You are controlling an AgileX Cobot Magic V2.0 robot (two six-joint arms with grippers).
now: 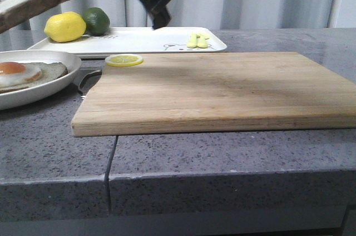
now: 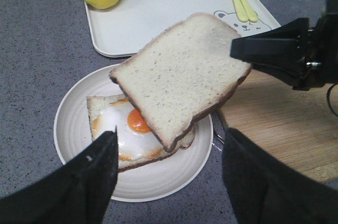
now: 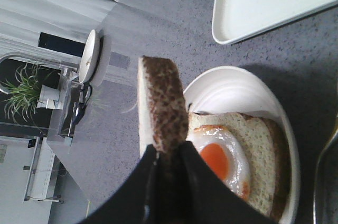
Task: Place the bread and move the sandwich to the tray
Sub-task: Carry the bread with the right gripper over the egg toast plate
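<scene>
Worktop: I see grey speckled stone (image 1: 222, 152), a seam near its front edge, pale curtains behind.
Board: wooden cutting board (image 1: 222, 91) lies mid-worktop, a lemon slice (image 1: 124, 59) at its far corner.
Tray: white tray (image 2: 174, 7) beyond the plate (image 2: 71, 129).
Right fingers (image 3: 168, 166): pinching the bread (image 2: 179, 76), which I see held above the open egg sandwich (image 2: 127, 129).
Left fingers (image 2: 169, 176): spread, holding nothing.

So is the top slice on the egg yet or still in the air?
In the air. The right gripper is shut on the bread, holding it above the egg on the plate, not touching.
</scene>
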